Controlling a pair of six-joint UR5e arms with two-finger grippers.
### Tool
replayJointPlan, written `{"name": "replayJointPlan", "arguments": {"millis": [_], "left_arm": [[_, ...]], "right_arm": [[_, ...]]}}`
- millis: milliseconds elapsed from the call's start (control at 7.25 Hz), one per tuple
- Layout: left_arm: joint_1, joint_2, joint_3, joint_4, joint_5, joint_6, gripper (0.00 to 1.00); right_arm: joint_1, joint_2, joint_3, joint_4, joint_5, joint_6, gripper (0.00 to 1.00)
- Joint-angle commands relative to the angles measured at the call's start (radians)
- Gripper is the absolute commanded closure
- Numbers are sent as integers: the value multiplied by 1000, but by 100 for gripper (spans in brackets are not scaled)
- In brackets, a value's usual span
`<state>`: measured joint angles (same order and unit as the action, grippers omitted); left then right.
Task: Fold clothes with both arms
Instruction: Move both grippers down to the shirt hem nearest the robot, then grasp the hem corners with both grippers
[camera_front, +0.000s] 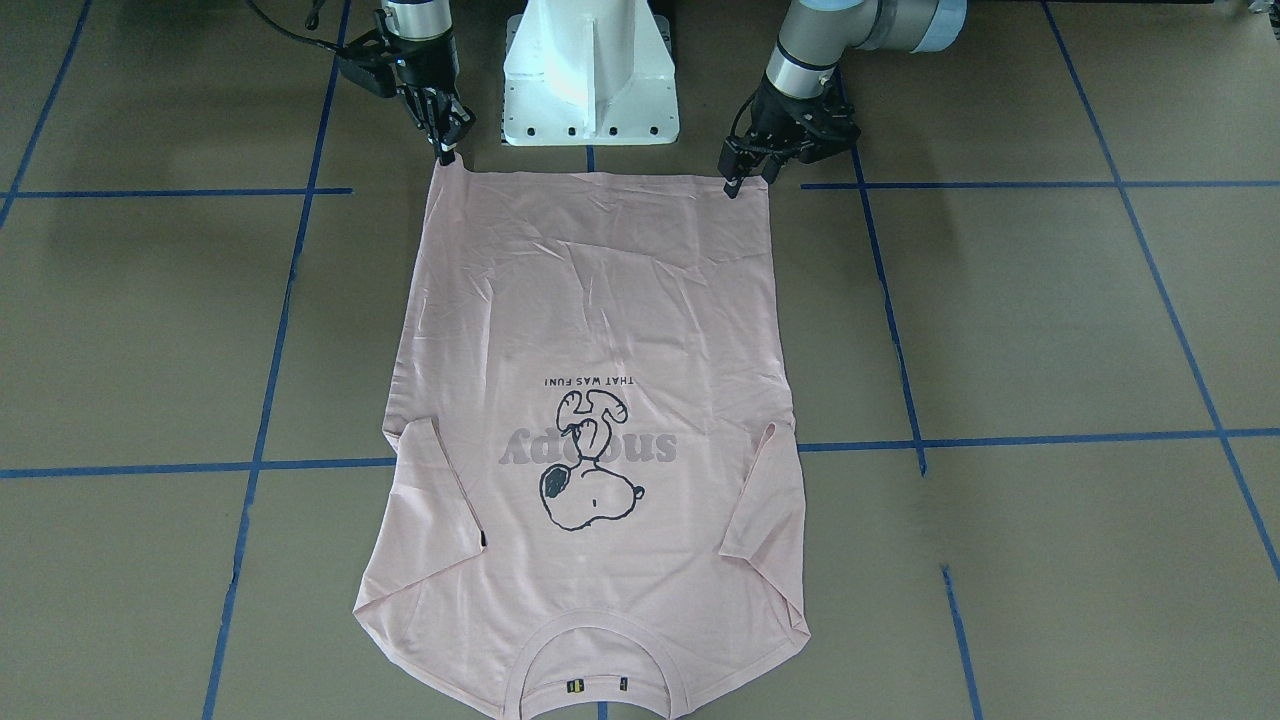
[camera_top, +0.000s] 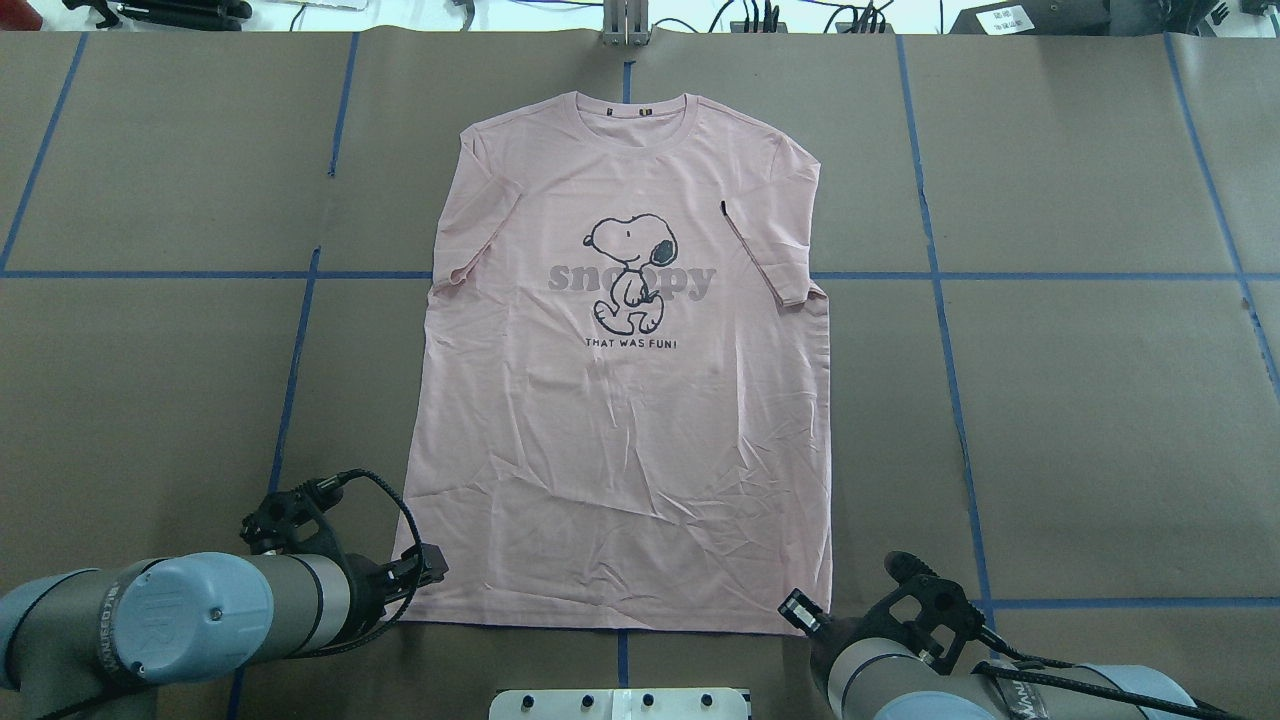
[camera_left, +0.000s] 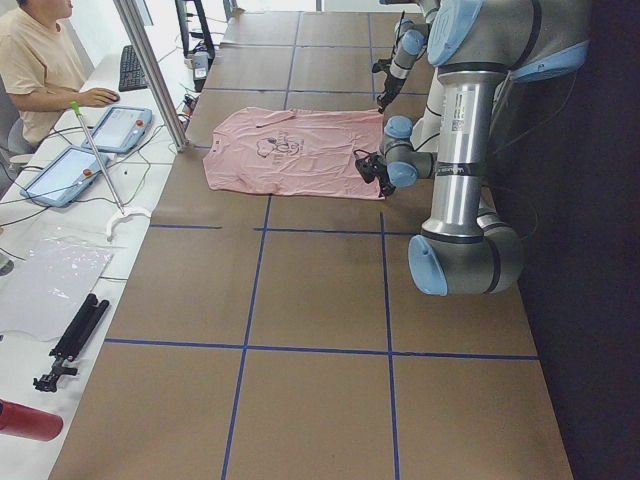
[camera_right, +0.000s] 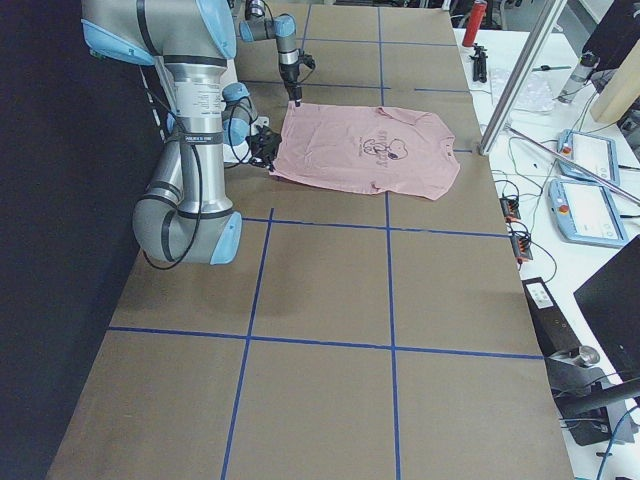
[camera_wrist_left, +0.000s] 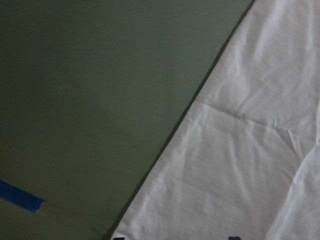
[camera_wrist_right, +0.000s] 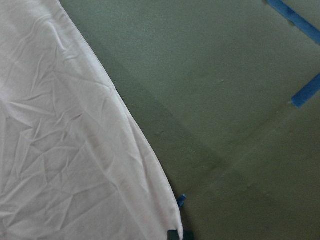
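**Both arms are taking the hem corners for the lengthwise fold**

The T-shirt (camera_top: 620, 450) is lying flat and print-up in the middle of the table (camera_top: 1100, 400). Its collar (camera_top: 628, 105) is pointing away from the robot and its hem (camera_top: 610, 622) is lying just in front of the base. Both sleeves (camera_top: 765, 250) are lying turned in over the body, so I judge that the next fold is the one from hem to collar.

The right gripper (camera_front: 447, 145) is standing on its hem corner. In the right wrist view its fingertips (camera_wrist_right: 174, 234) are showing close together exactly at the corner, and the cloth is rising there to a small point, so it seems to be pinching the shirt.

The left gripper (camera_front: 745, 175) is touching the other corner. In its wrist view two dark tips (camera_wrist_left: 117, 238) are showing well apart with cloth between them, so the claw is looking wide and is not yet holding.

The next move is asking the left claw to close on its corner. Then both arms must lift together, evenly, and carry the hem toward the collar without pulling the shirt crooked.
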<state>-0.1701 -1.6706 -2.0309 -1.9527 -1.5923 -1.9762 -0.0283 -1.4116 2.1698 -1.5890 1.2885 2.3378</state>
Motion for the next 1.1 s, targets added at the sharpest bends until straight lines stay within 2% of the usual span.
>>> {"name": "replayJointPlan", "arguments": {"millis": [0, 552, 690, 828, 966], "left_arm": [[15, 0, 1, 32, -1, -22, 26], [29, 3, 1, 35, -3, -33, 29], [29, 3, -2, 35, -3, -39, 42], [29, 5, 1, 38, -3, -53, 60], [30, 15, 0, 46, -2, -53, 87]], "right_arm": [[1, -1, 5, 1, 0, 0, 100], [1, 0, 4, 1, 0, 0, 100], [1, 0, 4, 1, 0, 0, 100], [1, -1, 4, 1, 0, 0, 100], [1, 0, 5, 1, 0, 0, 100]]}}
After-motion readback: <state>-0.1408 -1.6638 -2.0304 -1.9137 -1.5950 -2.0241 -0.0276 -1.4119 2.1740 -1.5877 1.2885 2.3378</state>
